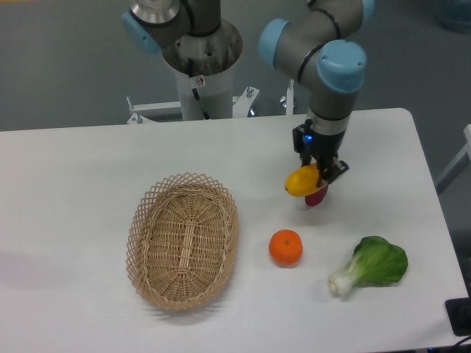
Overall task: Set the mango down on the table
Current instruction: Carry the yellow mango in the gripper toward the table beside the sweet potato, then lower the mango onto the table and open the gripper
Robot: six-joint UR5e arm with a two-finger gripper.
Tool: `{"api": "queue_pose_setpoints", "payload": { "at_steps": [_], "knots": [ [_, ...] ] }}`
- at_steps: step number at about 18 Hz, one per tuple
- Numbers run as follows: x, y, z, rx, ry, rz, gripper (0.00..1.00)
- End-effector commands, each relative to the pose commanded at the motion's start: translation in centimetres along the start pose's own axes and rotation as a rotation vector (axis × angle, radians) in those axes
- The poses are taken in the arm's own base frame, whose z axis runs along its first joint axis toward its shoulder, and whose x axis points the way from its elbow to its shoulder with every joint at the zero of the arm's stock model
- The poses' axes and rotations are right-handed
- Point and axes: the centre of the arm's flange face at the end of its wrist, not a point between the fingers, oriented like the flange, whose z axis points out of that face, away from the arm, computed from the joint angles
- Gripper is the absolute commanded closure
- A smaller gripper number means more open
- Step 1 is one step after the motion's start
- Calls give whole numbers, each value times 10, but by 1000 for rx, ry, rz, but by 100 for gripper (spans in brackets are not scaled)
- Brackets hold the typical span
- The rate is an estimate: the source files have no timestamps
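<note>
The mango (302, 181) is a yellow-orange fruit held in my gripper (319, 174), a little above the white table (88, 169) at the right of centre. The gripper is shut on its right end, and the fingers hide part of it. A small purple-red vegetable (316, 195) lies on the table just below and behind the mango, partly hidden by it.
An oval wicker basket (184, 239) stands empty at the left of centre. A round orange (285, 247) sits in front of the gripper. A green bok choy (372, 265) lies at the front right. The robot base (200, 70) stands at the back edge.
</note>
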Motion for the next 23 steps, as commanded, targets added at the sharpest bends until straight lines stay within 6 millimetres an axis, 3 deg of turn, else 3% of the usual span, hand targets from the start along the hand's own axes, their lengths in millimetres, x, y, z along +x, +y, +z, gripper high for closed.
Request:
{"api": "queue_pose_setpoints", "payload": {
  "at_steps": [4, 7, 16, 20, 23],
  "knots": [
    [15, -16, 13, -19, 31, 35, 55],
    [25, -18, 20, -17, 51, 39, 55],
    [32, -26, 27, -18, 70, 56, 54],
    [32, -27, 27, -18, 70, 56, 47],
    [31, -27, 27, -18, 68, 54, 25]
  ]
}}
